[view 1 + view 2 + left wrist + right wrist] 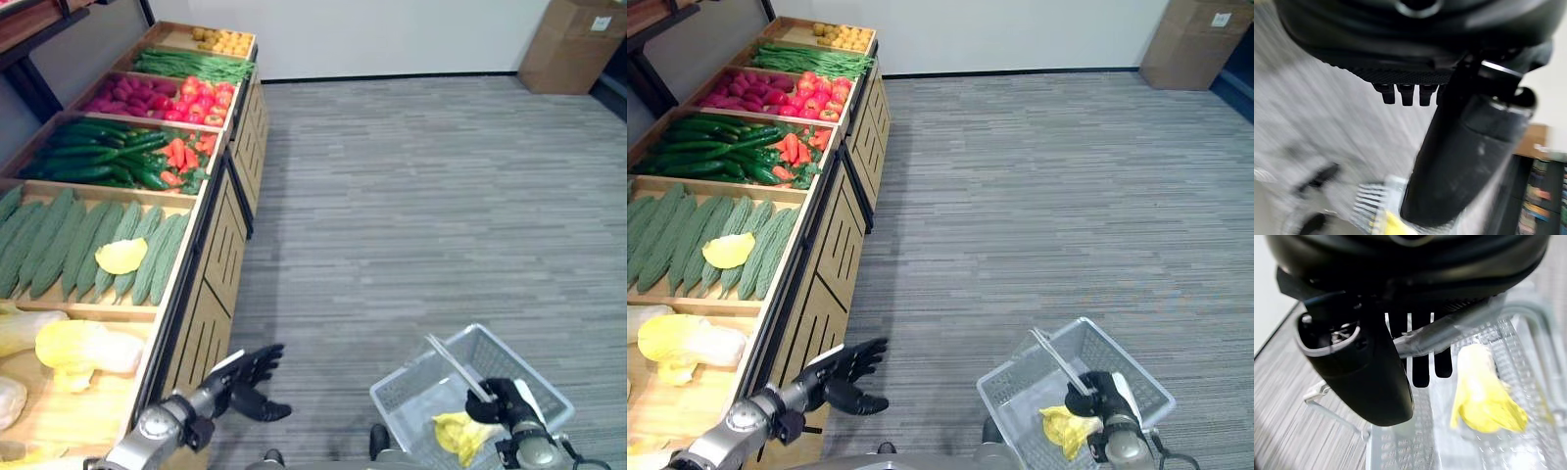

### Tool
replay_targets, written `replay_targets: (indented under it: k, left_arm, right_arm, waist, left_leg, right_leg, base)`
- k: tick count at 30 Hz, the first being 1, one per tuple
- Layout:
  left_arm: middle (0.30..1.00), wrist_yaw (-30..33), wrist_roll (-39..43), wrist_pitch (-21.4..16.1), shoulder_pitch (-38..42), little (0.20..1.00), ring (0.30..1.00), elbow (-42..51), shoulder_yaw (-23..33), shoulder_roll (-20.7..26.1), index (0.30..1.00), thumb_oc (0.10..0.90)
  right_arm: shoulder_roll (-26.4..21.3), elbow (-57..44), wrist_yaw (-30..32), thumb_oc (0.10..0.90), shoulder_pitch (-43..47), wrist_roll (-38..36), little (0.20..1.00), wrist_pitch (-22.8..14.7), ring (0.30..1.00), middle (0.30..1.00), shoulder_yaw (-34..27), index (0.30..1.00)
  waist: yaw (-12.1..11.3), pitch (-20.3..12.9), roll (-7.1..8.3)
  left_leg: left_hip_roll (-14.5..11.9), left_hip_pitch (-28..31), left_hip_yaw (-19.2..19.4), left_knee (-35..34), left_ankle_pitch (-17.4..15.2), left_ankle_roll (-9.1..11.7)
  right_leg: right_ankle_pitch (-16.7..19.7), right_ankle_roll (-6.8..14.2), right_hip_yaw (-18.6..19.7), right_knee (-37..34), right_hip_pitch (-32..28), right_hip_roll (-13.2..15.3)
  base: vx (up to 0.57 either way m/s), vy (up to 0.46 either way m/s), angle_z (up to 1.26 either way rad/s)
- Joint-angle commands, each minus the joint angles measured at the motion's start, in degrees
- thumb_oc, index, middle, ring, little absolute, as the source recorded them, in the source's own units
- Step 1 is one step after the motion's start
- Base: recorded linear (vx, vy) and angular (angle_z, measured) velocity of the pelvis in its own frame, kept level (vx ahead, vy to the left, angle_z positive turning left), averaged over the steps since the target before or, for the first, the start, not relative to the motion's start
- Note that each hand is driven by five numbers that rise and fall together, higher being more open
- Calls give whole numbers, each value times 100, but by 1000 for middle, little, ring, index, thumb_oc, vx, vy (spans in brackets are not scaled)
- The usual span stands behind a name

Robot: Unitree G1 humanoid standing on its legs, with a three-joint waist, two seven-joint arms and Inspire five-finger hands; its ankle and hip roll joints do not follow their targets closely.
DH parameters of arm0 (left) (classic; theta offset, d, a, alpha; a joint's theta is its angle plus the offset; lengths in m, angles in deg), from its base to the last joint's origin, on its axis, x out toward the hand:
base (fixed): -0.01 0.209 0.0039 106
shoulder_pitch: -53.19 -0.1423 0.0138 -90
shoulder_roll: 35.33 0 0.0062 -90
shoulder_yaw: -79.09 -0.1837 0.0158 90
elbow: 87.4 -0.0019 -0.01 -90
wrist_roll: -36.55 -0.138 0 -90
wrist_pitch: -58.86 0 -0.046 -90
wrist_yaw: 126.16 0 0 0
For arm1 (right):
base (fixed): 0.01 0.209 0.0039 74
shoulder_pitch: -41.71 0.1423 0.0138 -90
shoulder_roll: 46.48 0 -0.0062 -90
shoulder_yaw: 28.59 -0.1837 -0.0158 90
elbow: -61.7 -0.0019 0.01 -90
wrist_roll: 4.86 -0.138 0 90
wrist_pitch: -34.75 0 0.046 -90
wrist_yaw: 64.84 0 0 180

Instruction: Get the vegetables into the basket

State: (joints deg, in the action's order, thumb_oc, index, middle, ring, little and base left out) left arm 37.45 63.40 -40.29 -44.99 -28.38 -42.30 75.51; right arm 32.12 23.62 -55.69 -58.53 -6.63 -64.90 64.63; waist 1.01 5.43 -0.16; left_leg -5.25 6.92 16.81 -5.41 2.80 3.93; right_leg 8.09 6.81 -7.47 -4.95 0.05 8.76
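A clear plastic basket [535, 381] hangs low at the right, over the grey floor. My right hand [506, 400] is shut on its handle [1459, 324]. One yellow leafy vegetable [1485, 404] lies inside the basket. My left hand [248, 379] is open and holds nothing, its fingers spread over the floor beside the wooden stand [211, 294]. On the stand, pale yellow cabbages [83, 348] lie nearest. Beyond them are green bitter gourds [69, 245] with a yellow leaf [120, 257] on top.
Farther along the stand are cucumbers [98, 157], carrots [181, 155], red peppers [201, 98], green beans [191, 64] and potatoes [223, 41]. A cardboard box [573, 44] stands at the far right by the wall. Open floor lies between stand and basket.
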Motion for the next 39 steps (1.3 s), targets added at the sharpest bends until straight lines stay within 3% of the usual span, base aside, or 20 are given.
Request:
replay_targets:
  k: [1,2,3,5,7,9,18,28,35,37,38,39]
  left_arm:
    - [1000,271,-953,-298,204,1000,1000,-466,398,-256,1000,900]
    - [1000,338,-1155,-295,184,1000,1000,-825,504,-437,1000,900]
    - [1000,649,-1633,-253,235,1000,1000,-1850,832,-949,1000,900]
    - [1000,777,-1705,-240,297,1000,1000,-2339,1015,-1200,1000,900]
    - [1000,1343,-2631,-146,629,1000,1000,-3994,1598,-1916,1000,900]
    - [1000,1482,-2920,-103,705,1000,1000,-4388,1770,-2048,1000,900]
    - [1000,2107,-3013,-44,799,1000,1000,-4608,2111,-2290,1000,900]
    - [1000,2174,-2770,4,943,1000,1000,-4637,2126,-2395,1000,900]
    - [1000,2201,-2801,-30,1196,1000,1000,-4437,1831,-2307,1000,900]
    - [1000,2206,-2771,-34,1266,1000,1000,-4337,1756,-2284,1000,900]
    - [1000,2205,-2771,-34,1268,1000,1000,-4338,1758,-2283,1000,900]
    - [1000,2202,-2791,-26,1288,1000,1000,-4354,1766,-2258,1000,900]
  right_arm:
    - [-81,-22,0,400,571,-541,300,-552,300,300,-147,300]
    - [-17,154,-34,400,537,-658,300,-541,300,300,-204,300]
    - [129,505,-35,400,466,-662,300,-517,300,300,-213,300]
    - [205,601,-25,400,452,-706,300,-520,300,300,-240,300]
    - [615,1373,-144,400,446,-1104,300,-483,300,300,-246,300]
    - [730,1664,-179,400,468,-1100,300,-454,300,300,-146,300]
    - [1048,2223,-140,400,489,-1238,300,-397,300,300,-36,300]
    - [1020,2365,-85,400,674,-1281,300,-328,300,300,-28,300]
    - [964,2206,-72,400,847,-1336,300,-303,300,300,56,300]
    - [940,2114,-42,400,945,-1251,300,-294,300,300,155,300]
    - [941,2114,-42,400,947,-1251,300,-294,300,300,155,300]
    - [982,2094,-44,400,964,-1215,300,-299,300,300,206,300]
  waist:
    - [-72,-146,204]
    - [-58,-144,197]
    - [-31,-126,188]
    - [-16,-137,190]
    - [33,-147,189]
    - [41,-143,195]
    - [16,-93,213]
    - [43,60,273]
    - [126,462,255]
    - [79,693,159]
    - [76,683,162]
    - [120,678,178]
  left_leg:
    - [-185,180,-131,41,-142,206]
    - [-189,174,-121,41,-139,207]
    - [-196,199,-104,41,-149,202]
    - [-192,170,-99,41,-129,200]
    - [-194,177,-57,41,-144,203]
    - [-193,195,-37,41,-159,201]
    - [-159,258,19,41,-203,174]
    - [-43,198,83,300,-376,67]
    - [185,94,135,313,-533,-218]
    - [223,256,290,280,-671,-307]
    - [224,239,295,282,-663,-307]
    - [306,403,408,234,-767,-304]
  right_leg:
    - [248,549,9,161,108,534]
    - [249,547,22,165,120,533]
    - [231,535,42,176,120,524]
    - [242,520,55,186,164,523]
    - [222,486,105,197,198,496]
    - [218,471,131,203,209,484]
    - [205,458,192,217,205,490]
    - [211,489,348,418,327,608]
    - [514,683,736,1456,1136,702]
    - [592,667,235,2180,1581,914]
    - [609,665,239,2165,1592,912]
    - [616,642,-70,2039,1721,947]
  base:
    - [0,11,-7]
    - [2,23,-7]
    - [-7,19,-5]
    - [0,0,0]
    - [2,15,-2]
    - [3,4,-4]
    - [7,13,-4]
    - [-8,51,-6]
    - [-69,147,-13]
    - [0,160,-19]
    - [149,86,-46]
    - [128,39,-49]
